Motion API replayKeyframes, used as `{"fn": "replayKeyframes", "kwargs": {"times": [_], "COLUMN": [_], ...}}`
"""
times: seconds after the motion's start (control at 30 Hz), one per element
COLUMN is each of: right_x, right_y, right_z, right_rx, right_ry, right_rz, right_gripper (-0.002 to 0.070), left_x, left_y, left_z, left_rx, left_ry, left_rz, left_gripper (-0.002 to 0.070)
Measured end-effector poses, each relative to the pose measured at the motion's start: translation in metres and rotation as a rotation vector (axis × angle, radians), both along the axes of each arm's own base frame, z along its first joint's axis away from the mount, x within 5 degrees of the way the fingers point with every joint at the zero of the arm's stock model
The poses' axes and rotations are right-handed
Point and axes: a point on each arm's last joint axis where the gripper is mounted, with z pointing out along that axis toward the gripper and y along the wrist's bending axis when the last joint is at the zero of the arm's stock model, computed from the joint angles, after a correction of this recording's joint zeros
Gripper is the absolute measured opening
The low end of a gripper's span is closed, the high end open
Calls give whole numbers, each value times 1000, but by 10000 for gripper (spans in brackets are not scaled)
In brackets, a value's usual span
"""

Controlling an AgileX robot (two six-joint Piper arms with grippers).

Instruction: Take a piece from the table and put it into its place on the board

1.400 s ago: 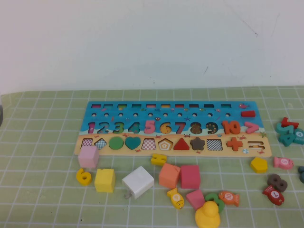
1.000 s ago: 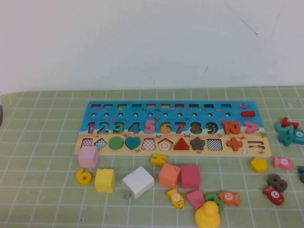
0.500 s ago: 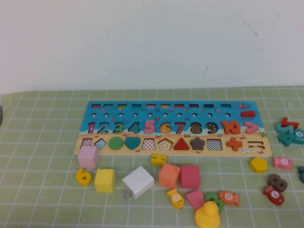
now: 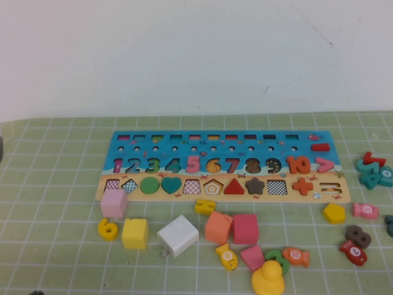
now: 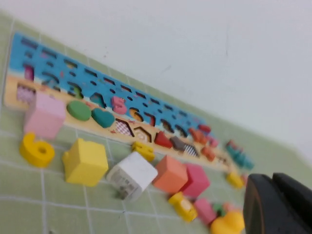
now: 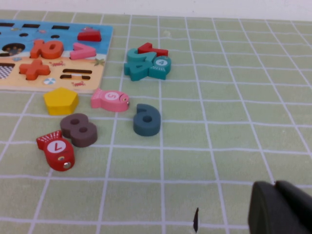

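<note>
High view: no grasp is made yet; the approach step is judged pending. The yellow 6 (image 4: 108,228) lies at lower left, below the pink cube (image 4: 114,203), near the board (image 4: 123,187). Left gripper (image 5: 280,204) and right gripper (image 6: 282,207) are seen only in part at wrist-view corners; both are closed. A descent onto the 6 is required.

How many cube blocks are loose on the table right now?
5: pink cube against the board's left front edge, yellow cube, white cube, orange cube, red-pink cube. Others may lie out of view.
</note>
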Motion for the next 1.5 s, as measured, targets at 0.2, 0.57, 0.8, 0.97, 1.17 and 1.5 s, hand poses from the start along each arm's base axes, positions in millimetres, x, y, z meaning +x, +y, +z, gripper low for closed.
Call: {"fn": "replayKeyframes", "kwargs": {"times": [0.2,0.57,0.8,0.97,1.17,1.5], "right_x": [0,0,0,0,0,0], "right_y": [0,0,0,0,0,0], "right_z": [0,0,0,0,0,0], "right_rx": [0,0,0,2,4,5], "right_ry": [0,0,0,0,0,0], "right_rz": [0,0,0,0,0,0], "right_gripper": [-1,-1,-1,-1,-1,-1], "left_x": [3,85,137,165,186,229], "left_y": [1,-4,-36,-63,-75,-61], "left_z": [67,141,128,111,101,79], "left_rx": [558,1120,1303,1348,1343,1212], "left_ry": [43,141,220,328,487,692], "left_rz": [-106,-335,-482,-535,-568,-613], "left_gripper": [-2,-2,-2,-2,4,265]}}
